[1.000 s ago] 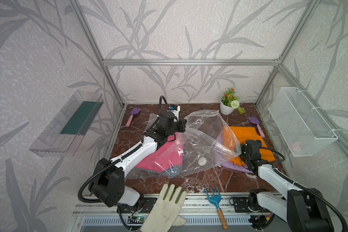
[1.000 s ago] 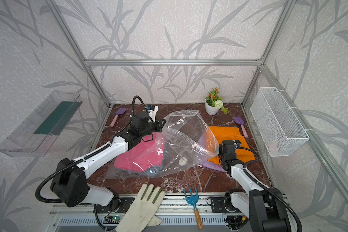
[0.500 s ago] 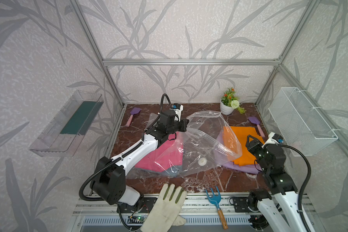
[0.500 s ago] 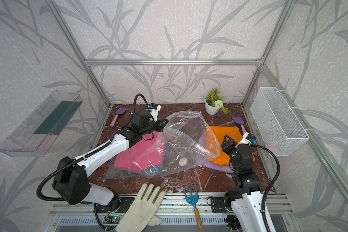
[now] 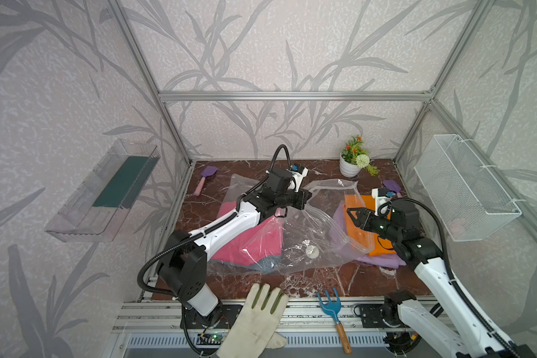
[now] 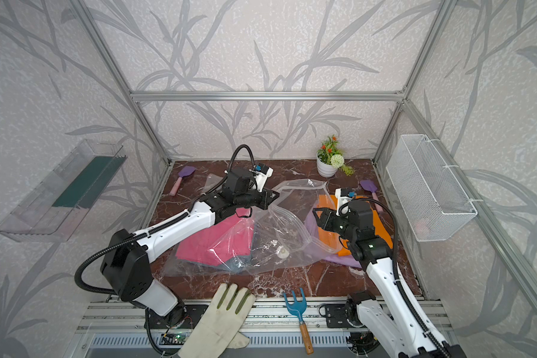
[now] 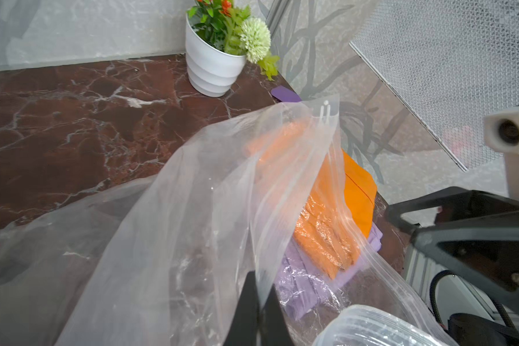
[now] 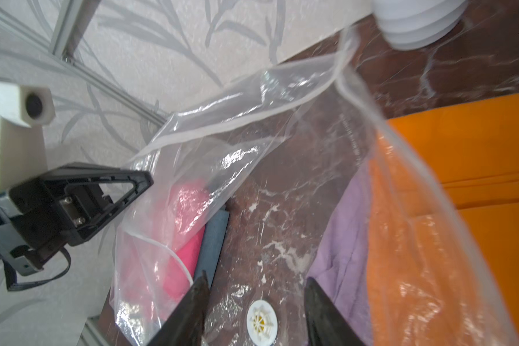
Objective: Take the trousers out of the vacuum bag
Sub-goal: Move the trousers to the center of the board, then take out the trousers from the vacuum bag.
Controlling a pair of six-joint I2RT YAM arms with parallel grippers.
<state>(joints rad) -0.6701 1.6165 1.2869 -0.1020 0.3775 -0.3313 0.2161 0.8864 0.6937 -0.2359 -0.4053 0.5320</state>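
The clear vacuum bag (image 5: 323, 217) (image 6: 289, 214) lies mid-table with its mouth facing right. My left gripper (image 5: 307, 198) (image 7: 259, 287) is shut on the bag's upper edge and holds it lifted. Inside lie the hot pink trousers (image 5: 255, 235) on the blue denim trousers (image 5: 267, 263) (image 8: 213, 239). The orange trousers (image 5: 358, 203) (image 8: 477, 149) rest on the lilac trousers (image 5: 382, 260) (image 8: 342, 239) at the mouth, partly under bag film. My right gripper (image 5: 352, 215) (image 8: 256, 280) hangs open and empty above them, pointing at the mouth. The white valve (image 5: 311, 251) (image 8: 261, 319) shows below it.
A cream glove (image 5: 258, 322) and a blue hand rake (image 5: 334, 307) lie on the front rail. A flower pot (image 5: 351, 164) stands at the back, with purple brushes at back left (image 5: 205, 176) and right (image 5: 391, 186). A wire basket (image 5: 465, 186) hangs on the right wall, a clear shelf (image 5: 106, 189) on the left.
My right arm has risen off the orange and lilac pile and turned its open gripper toward the bag mouth. The left gripper keeps hold of the bag's edge, further right.
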